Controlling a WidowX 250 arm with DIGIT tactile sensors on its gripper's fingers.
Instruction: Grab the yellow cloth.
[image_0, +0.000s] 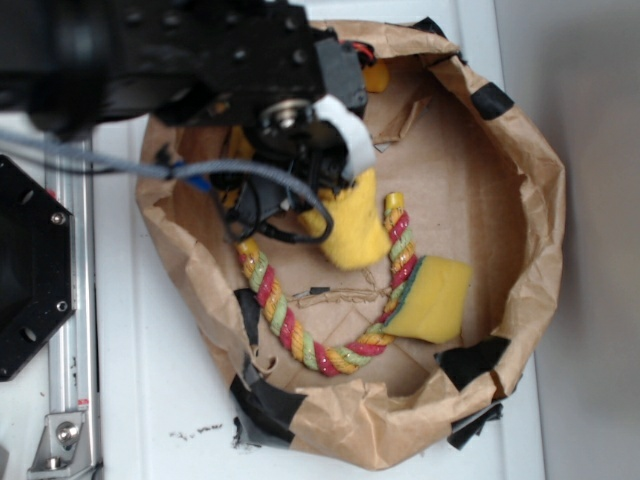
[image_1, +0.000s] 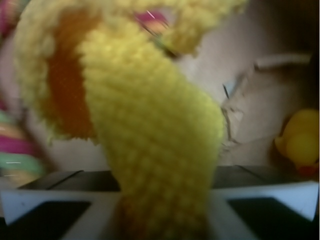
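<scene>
The yellow cloth (image_0: 352, 225) hangs in a bunched fold from my gripper (image_0: 345, 165) above the floor of a brown paper bag. In the wrist view the yellow cloth (image_1: 150, 125) fills the middle of the frame, its ribbed weave pinched between the two white fingers (image_1: 55, 205) at the bottom edge. My gripper (image_1: 162, 210) is shut on the cloth, which trails down and away from the jaws. The black arm covers the bag's upper left part.
A multicoloured rope toy (image_0: 320, 340) curves along the bag floor below the cloth. A yellow sponge block (image_0: 432, 298) lies at its right end. A small yellow rubber duck (image_1: 300, 142) sits at the top of the bag. The paper bag's crumpled wall (image_0: 535, 230) rings everything.
</scene>
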